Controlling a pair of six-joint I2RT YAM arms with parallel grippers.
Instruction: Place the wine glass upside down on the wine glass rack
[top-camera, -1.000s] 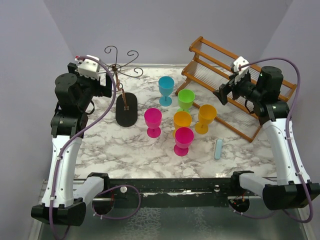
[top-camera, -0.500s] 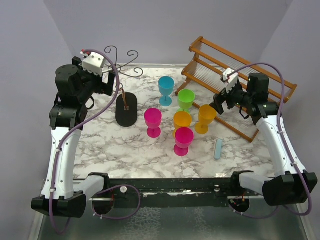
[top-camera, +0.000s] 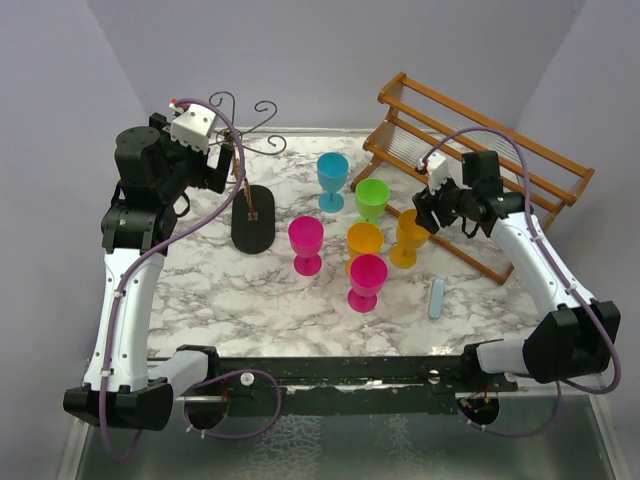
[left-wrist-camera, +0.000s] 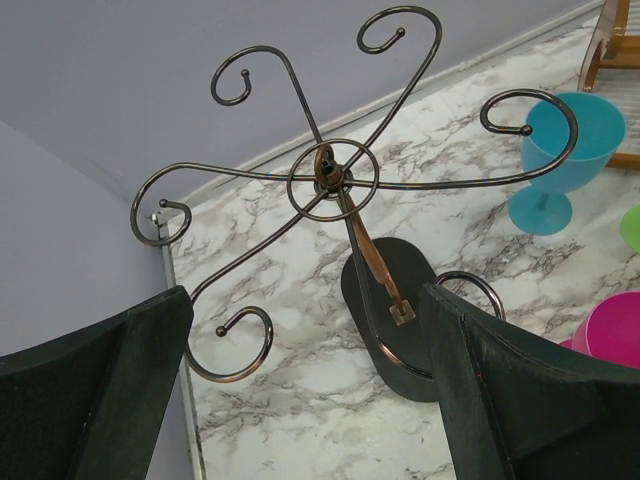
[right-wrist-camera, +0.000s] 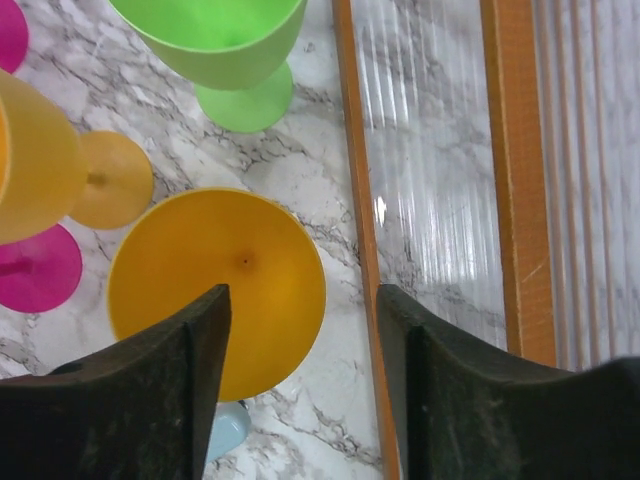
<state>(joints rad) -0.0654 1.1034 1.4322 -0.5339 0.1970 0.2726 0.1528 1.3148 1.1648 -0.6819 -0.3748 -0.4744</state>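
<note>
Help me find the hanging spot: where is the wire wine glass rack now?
In the top view, the wire wine glass rack stands far left, just ahead of the open left claw, a magenta wine glass to its right.

Light: bright, even, diffuse, from above the white grey-veined marble tabletop (top-camera: 250, 290). Shadows: faint, soft-edged, on that tabletop beneath the coloured plastic goblets (top-camera: 366, 272). Glare: one small white spot on the clear ribbed panel (right-wrist-camera: 420, 150) over the tabletop. Focus: sharp; thin dark wire rack (left-wrist-camera: 328, 180) crisp.
</note>
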